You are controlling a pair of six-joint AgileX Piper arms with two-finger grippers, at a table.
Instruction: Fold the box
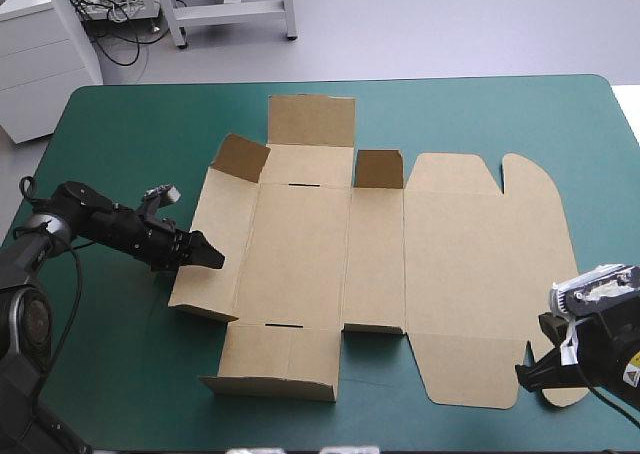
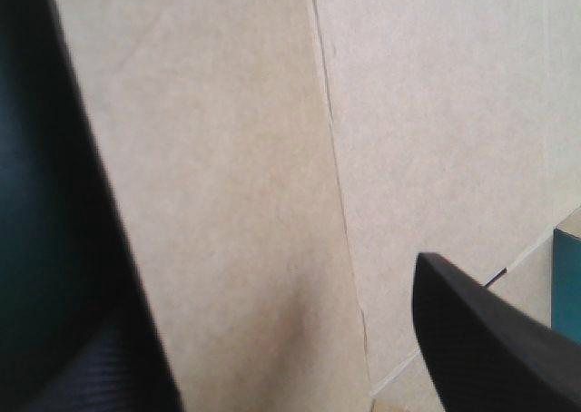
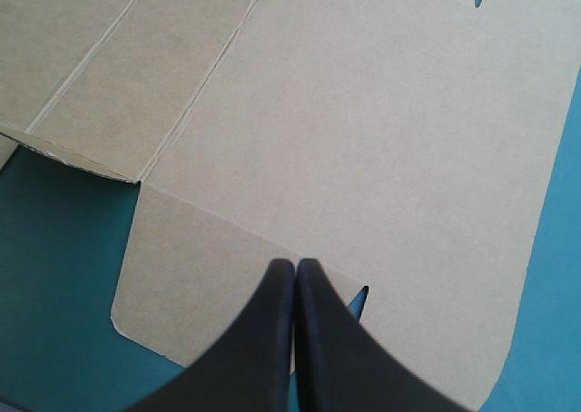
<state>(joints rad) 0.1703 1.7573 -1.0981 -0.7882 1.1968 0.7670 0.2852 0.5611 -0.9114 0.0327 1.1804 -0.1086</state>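
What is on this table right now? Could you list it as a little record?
Surface: table with a teal-green cover
Object: brown box, a cut board sheet lying mostly flat
Raised parts: two small flaps at the far side stand up
Lid panel: flat, toward the table's right
Left gripper: open, at the sheet's left panel
Right gripper: shut, over the lid panel's near right corner
Progress: walls not yet raised and tucked

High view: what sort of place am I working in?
Probably a robotics lab bench: a teal-green covered table, a mostly flat brown box, with the left end effector and right end effector at its sides.
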